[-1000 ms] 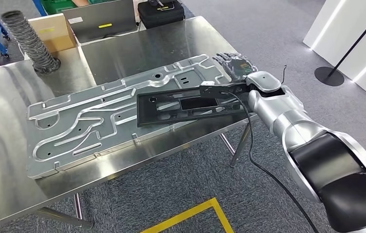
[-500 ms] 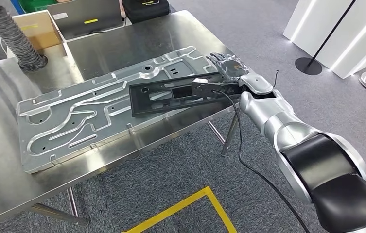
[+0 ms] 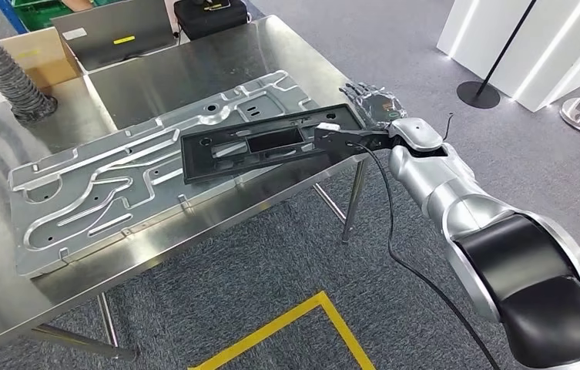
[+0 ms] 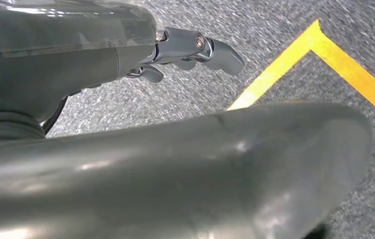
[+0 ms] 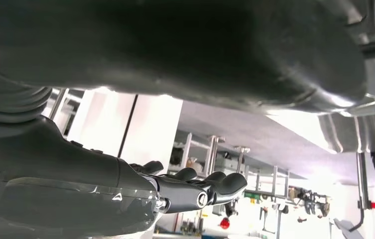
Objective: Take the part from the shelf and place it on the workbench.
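We see a flat black slotted part [image 3: 259, 144] lying on a ribbed silver panel [image 3: 117, 181] atop the shiny steel surface [image 3: 217, 69]. At three o'clock, the right robot hand [image 3: 371, 104] spreads its fingers, holding nothing. A corrugated hose [image 3: 5, 69] stands at ten o'clock.

Black part [image 3: 267, 144] lying on the steel desk [image 3: 217, 73]

Long, flat, dark frame with rectangular cut-outs and ribs along its length; resting slantwise across the embossed metal sheet [image 3: 102, 193] that covers much of the desk; one end over the sheet's middle, the other reaching the desk's near right corner; that end beside the right hand [image 3: 371, 104], fingers [image 3: 357, 92] spread flat above the desk corner; contact not discernible.
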`<move>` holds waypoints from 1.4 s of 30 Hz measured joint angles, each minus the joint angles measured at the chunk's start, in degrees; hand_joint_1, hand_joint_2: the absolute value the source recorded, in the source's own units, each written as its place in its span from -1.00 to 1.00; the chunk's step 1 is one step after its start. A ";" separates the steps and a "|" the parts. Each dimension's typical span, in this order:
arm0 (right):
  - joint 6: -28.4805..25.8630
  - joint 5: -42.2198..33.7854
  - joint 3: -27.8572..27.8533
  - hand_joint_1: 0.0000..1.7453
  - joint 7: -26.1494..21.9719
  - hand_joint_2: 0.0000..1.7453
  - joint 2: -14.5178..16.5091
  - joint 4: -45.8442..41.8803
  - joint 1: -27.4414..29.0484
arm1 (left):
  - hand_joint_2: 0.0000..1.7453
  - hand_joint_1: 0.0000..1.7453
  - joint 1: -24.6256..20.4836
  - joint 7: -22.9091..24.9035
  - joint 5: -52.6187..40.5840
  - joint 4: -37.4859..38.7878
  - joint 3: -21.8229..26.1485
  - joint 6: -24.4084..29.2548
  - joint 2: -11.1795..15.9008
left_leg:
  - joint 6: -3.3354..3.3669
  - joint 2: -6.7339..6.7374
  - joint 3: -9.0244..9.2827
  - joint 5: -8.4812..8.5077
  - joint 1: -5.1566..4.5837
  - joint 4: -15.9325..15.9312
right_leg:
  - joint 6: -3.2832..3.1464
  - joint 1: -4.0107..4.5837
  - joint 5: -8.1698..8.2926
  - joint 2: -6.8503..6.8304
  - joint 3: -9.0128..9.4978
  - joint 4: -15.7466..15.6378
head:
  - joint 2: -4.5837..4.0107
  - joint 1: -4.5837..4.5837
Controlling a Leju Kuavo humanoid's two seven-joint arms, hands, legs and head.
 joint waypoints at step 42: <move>-5.15 1.96 -4.33 -1.00 -1.37 -1.00 -0.92 -2.98 4.54 | -1.00 -1.00 -0.24 -0.45 -0.15 0.01 0.00 0.32 -0.01 | 1.34 -0.11 2.53 1.41 -0.39 -7.92 | 3.56 -0.07 -6.45 -2.87 -9.99 16.62 | 0.00 0.02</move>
